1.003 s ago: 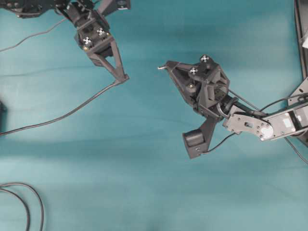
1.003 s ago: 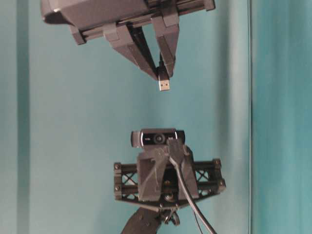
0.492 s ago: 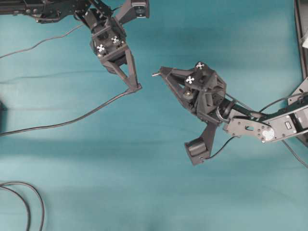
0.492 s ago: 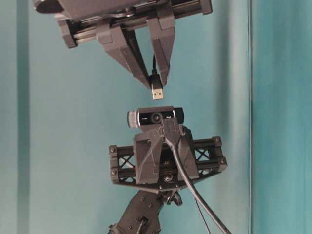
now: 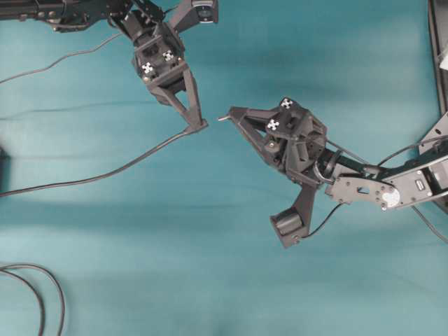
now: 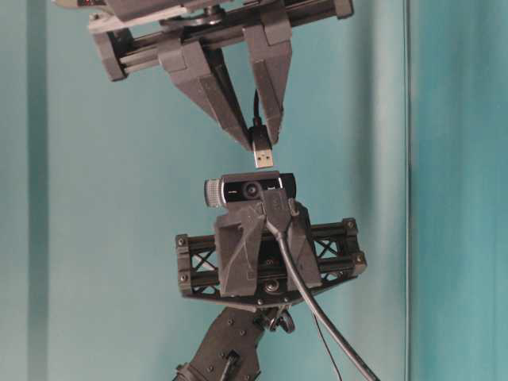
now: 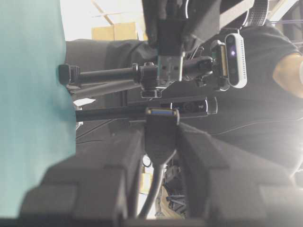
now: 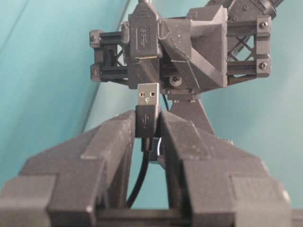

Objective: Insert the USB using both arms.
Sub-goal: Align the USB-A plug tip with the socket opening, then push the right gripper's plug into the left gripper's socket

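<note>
Pinching the USB (image 8: 148, 101) by its black body, the right gripper (image 8: 147, 124) bared square-holed silver metal; the left gripper (image 7: 161, 142) clamped the dark socket end (image 7: 162, 124).

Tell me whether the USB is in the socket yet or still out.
Out. In the right wrist view the USB, held by the right gripper, shows its whole silver tip, with a gap before the socket end held by the left gripper.
</note>
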Robot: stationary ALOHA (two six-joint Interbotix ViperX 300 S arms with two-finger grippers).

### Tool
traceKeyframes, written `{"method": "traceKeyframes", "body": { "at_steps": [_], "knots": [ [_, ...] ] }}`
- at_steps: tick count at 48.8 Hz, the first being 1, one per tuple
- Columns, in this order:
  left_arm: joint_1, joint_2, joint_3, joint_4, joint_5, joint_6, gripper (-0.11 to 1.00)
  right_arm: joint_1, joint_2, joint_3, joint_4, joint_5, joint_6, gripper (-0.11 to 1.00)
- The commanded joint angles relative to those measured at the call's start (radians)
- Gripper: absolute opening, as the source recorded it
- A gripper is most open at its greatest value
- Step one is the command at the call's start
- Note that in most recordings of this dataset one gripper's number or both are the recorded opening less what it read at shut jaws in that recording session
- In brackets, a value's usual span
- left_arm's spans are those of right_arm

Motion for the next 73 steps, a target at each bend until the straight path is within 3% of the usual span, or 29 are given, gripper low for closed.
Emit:
{"method": "traceKeyframes", "body": {
  "at_steps": [1,33,46,73],
  "knots": [
    [-0.002,-0.015,-0.017,-0.012,0.002,0.008,0.22,0.000,-0.005,-0.023,-0.009,0.003,0.003,0.21],
    [-0.017,0.002,-0.025,-0.012,0.006,0.008,0.22,0.000,0.012,-0.043,-0.014,0.002,0.002,0.21],
    [-0.014,0.003,-0.032,-0.054,0.031,0.009,0.22,0.000,0.018,-0.048,-0.017,0.002,-0.002,0.21],
    [-0.014,0.015,-0.034,-0.055,0.031,0.008,0.22,0.003,0.018,-0.052,-0.017,0.002,-0.005,0.21]
  ]
}}
